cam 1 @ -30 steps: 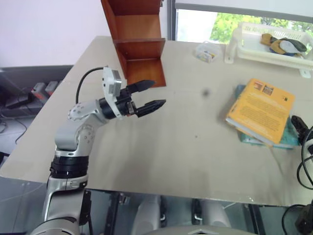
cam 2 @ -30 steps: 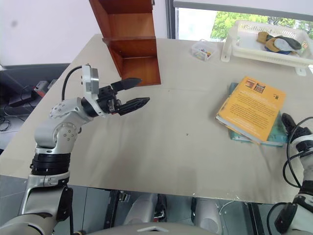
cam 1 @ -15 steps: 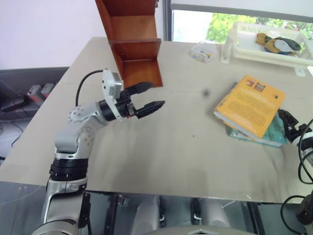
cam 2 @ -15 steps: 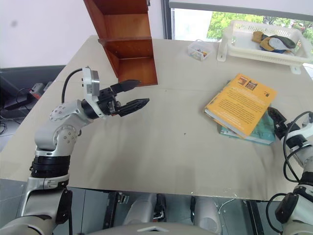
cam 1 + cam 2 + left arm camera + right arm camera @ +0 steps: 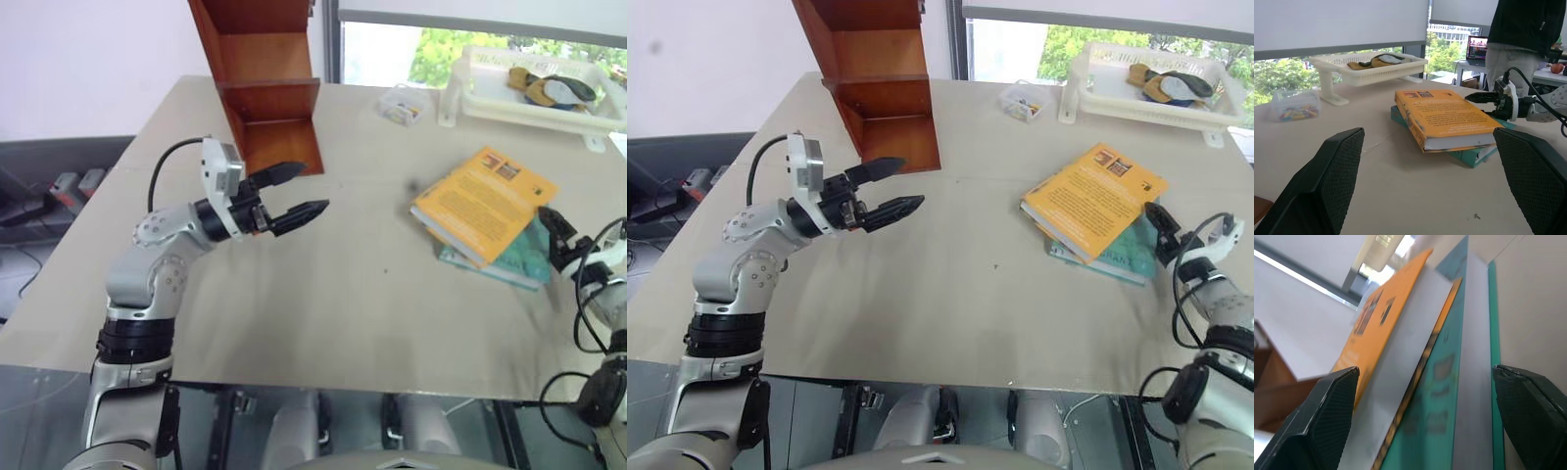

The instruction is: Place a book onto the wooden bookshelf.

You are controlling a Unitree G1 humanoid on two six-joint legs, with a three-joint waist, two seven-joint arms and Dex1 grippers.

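The thick orange-yellow book [image 5: 483,203] lies flat on a thinner teal book [image 5: 502,266] at the table's right side. My right gripper [image 5: 554,231] is level at the books' right edge and open. In the right wrist view its black fingers [image 5: 1327,421] stand wide on either side of the book's pale page edges [image 5: 1400,362]. At the table's far left stands the reddish-brown wooden bookshelf [image 5: 274,88], its compartments bare. My left gripper [image 5: 315,186] hovers open just in front of the bookshelf's lowest compartment, pointing towards the books and holding nothing.
A white plastic tray [image 5: 509,110] with dark and yellow items stands at the back right, with a small clear box [image 5: 400,103] to its left. A person [image 5: 1528,29] stands beyond the table near a laptop [image 5: 1478,46]. The grey table [image 5: 372,294] lies bare between the left gripper and the books.
My right gripper has come in from the right edge up to the books. The two books seem to have slid a little left and turned. The left arm has kept still.
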